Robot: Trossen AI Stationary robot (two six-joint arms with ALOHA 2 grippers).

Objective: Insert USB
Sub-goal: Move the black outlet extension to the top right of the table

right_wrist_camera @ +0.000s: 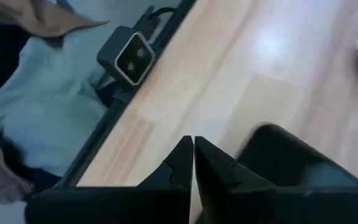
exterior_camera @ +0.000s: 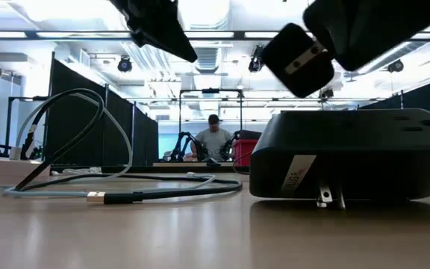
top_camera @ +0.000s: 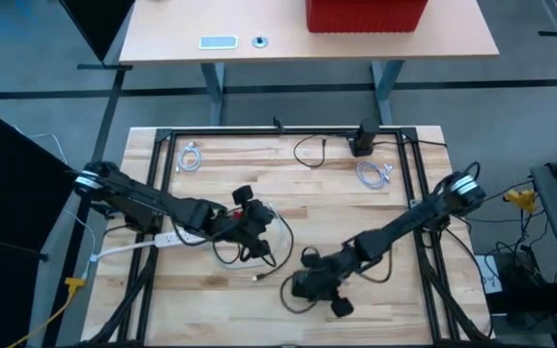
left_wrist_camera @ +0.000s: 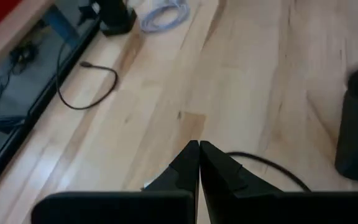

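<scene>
I'm looking at a pale wooden table (top_camera: 259, 174) with curtained bays behind it (a person (exterior_camera: 213, 138) sits far back). The USB cable (exterior_camera: 118, 196) lies loose on the wood, its plug well to the left of the black hub (exterior_camera: 353, 157). The right gripper (right_wrist_camera: 193, 155) hovers by the hub, fingers together and empty; the left gripper (left_wrist_camera: 199, 158) is also pinched together, near the cable's loop

left end effector (top_camera: 259, 230) over black cable (top_camera: 277, 235) | right end effector (top_camera: 309, 287) on hub (top_camera: 319, 289) | table (top_camera: 220, 184)
</scene>
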